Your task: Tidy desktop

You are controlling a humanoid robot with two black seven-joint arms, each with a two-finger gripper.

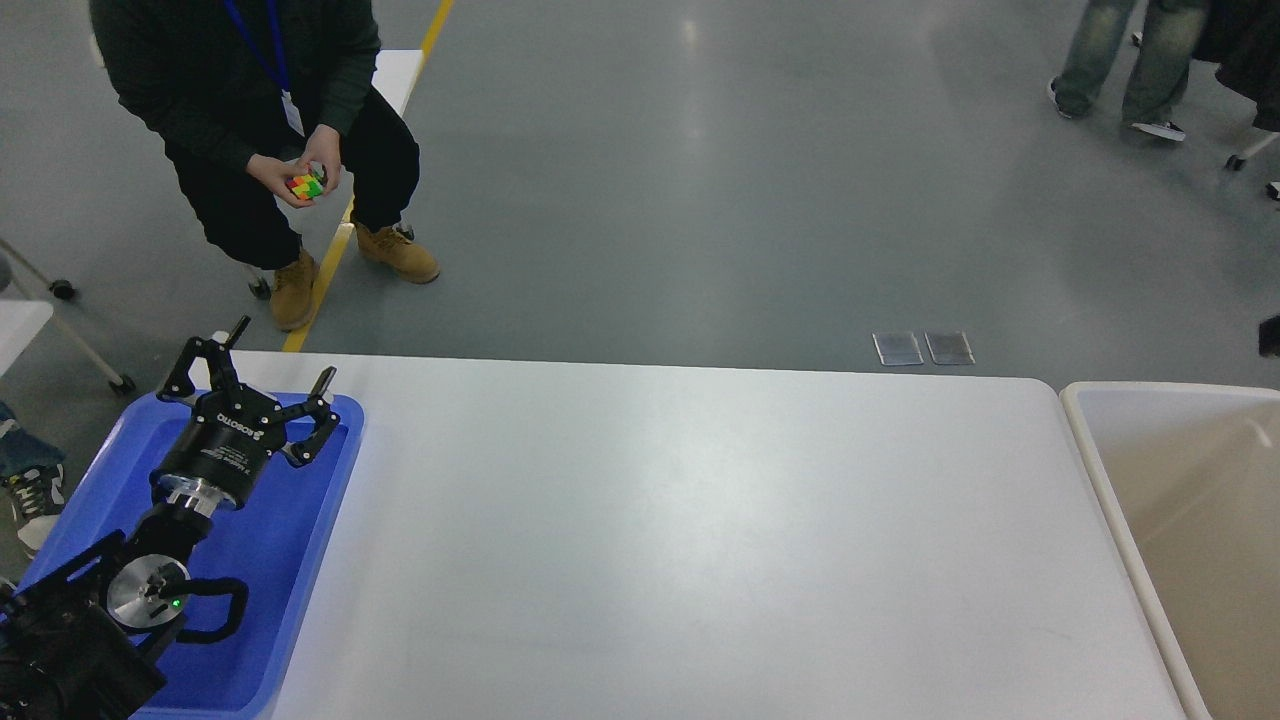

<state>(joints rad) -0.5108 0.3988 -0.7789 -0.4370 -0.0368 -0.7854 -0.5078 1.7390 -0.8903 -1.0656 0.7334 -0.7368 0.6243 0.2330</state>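
Over the blue tray [300, 560] at the table's left end hangs the left gripper [278, 358], its two fingers spread wide with nothing between them. Its fingertips reach just past the tray's far rim, and the arm behind it runs back to the lower left corner. No right arm or gripper shows anywhere.

As I judge it, the step in hand is either a release just made into the tray or a return for the next item. To do it well, the gripper should lift straight clear of the tray rim before swinging right, jaws kept apart, so that neither finger catches the raised edge.

The desktop [680, 540], white with rounded corners, fills the middle and lower part of the view, running from the tray to the beige bin [1090, 440] just beside its right end. Nothing loose lies on it that I can make out, so the tidying looks close to finished. What the tray holds beneath the arm is hidden, though its visible floor looks bare.

By count: one tray, one bin, one gripper. One person [250, 120] sits on a chair beyond the table with one coloured puzzle cube [307, 185] in both hands; two small grey plates [923, 348] sit in the floor, and the legs of perhaps one more bystander [1120, 60] show at the top right.
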